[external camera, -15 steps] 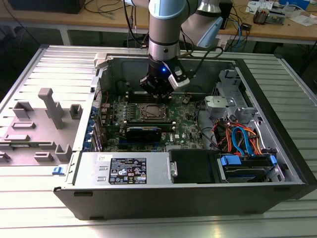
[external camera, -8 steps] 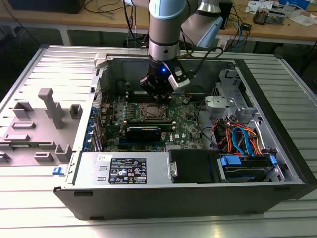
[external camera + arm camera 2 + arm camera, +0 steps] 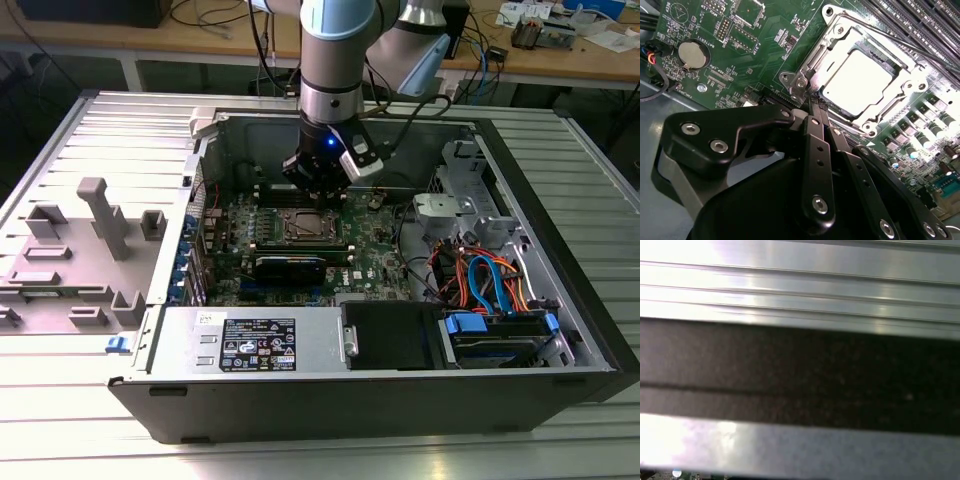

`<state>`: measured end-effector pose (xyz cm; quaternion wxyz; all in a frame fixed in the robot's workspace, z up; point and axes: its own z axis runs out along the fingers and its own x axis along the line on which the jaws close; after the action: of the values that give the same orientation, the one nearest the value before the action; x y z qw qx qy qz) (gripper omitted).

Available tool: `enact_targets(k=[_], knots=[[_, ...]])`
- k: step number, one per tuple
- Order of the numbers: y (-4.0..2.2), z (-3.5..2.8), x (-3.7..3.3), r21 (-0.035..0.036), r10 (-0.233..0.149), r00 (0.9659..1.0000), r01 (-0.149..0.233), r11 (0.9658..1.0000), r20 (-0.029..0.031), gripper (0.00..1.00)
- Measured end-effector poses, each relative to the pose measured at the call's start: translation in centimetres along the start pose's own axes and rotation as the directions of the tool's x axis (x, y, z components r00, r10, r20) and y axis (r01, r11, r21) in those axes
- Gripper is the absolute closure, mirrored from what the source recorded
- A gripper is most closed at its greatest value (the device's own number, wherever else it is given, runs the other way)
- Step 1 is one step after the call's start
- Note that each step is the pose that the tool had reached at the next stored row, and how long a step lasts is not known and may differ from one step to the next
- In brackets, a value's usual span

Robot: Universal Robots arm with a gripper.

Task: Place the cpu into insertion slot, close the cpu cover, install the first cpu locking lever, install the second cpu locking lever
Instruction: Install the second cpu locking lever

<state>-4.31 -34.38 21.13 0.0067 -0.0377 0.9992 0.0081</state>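
Note:
The cpu lies flat in the insertion slot, its silver top shining bright. The cpu cover is down over it, its metal frame ringing the chip. A thin locking lever runs along the socket's side by the memory slots. My gripper is shut, its two black fingers pressed side by side, with the tips at the socket corner close to the cover's edge. In the exterior view the gripper hangs just above the socket inside the open computer case.
Black memory slots flank the socket. A black graphics card lies in front of it, then the power supply. A drive cage with coloured cables fills the exterior view's right. Grey fixtures stand on the ribbed table.

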Motion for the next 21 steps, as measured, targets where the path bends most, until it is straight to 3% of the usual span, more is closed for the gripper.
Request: enact_targets(k=[14,21], knots=[[-1.11,-0.05,0.09,0.0000,0.000,1.0000,0.000,1.0000,-0.0001,0.89],[-1.16,-0.94,0.08,-0.0001,0.000,1.0000,0.000,1.0000,0.0000,0.89]])
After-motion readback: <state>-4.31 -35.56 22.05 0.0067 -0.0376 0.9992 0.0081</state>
